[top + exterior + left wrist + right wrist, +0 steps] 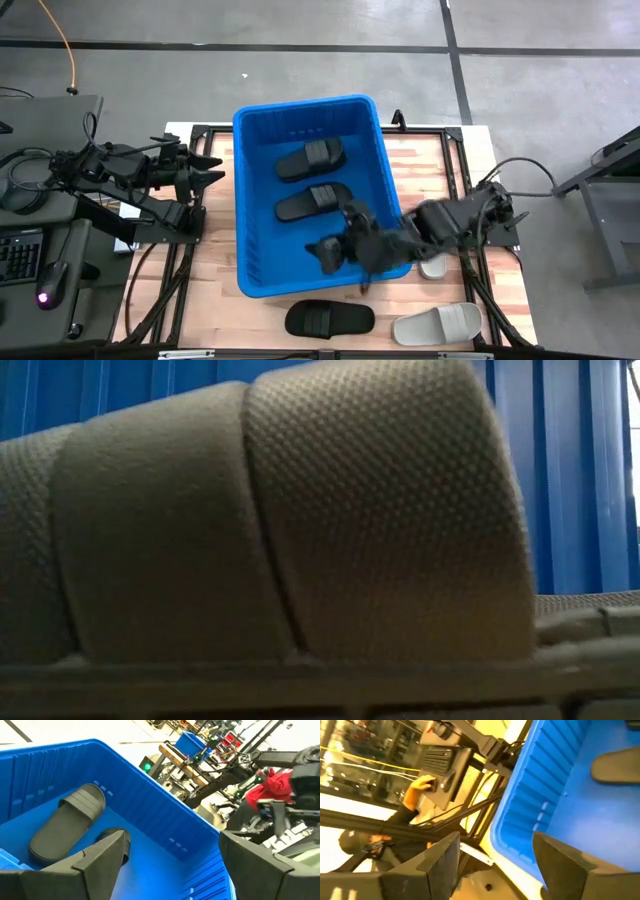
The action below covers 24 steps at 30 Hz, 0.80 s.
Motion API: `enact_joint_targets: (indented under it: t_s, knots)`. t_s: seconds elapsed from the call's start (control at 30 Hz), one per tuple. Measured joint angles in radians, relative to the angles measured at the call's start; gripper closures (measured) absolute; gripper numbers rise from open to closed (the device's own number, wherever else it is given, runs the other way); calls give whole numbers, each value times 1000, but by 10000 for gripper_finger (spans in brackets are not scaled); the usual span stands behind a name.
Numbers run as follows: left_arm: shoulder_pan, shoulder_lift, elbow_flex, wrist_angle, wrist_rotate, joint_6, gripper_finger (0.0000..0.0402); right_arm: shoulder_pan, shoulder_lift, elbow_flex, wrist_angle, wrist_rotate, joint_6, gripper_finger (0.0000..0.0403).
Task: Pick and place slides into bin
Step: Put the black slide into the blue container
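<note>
Two black slides [310, 158] in bin [252, 200]; you've three left on table (one black, two grey). Right gripper [335, 255] over bin, fingers spread, empty; left gripper [212, 172] parked, released.

Wooden table [215, 280], light planked top, under my arms. On it: one blue bin [262, 283], standing at the middle; one black slide [329, 319] at the near edge, just in front of the bin; one grey slide [437, 324] to its right; a second grey slide [434, 266] right of the bin, partly hidden by my right arm.
</note>
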<state>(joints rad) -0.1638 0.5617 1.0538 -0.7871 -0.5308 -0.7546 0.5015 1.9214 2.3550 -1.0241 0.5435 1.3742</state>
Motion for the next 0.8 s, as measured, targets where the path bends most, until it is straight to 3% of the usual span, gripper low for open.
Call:
enact_joint_targets:
  t_s: [0.33, 0.5, 0.8]
  knots:
    - [0, 0, 0, 3, 36, 17, 92, 200, 58, 0, -56, 221, 308, 162]
    - [0, 0, 0, 2, 48, 17, 92, 264, 120, 0, -104, 245, 514, 162]
    - [0, 0, 0, 1, 49, 50, 92, 332, 234, -1, 86, 260, 614, 162]
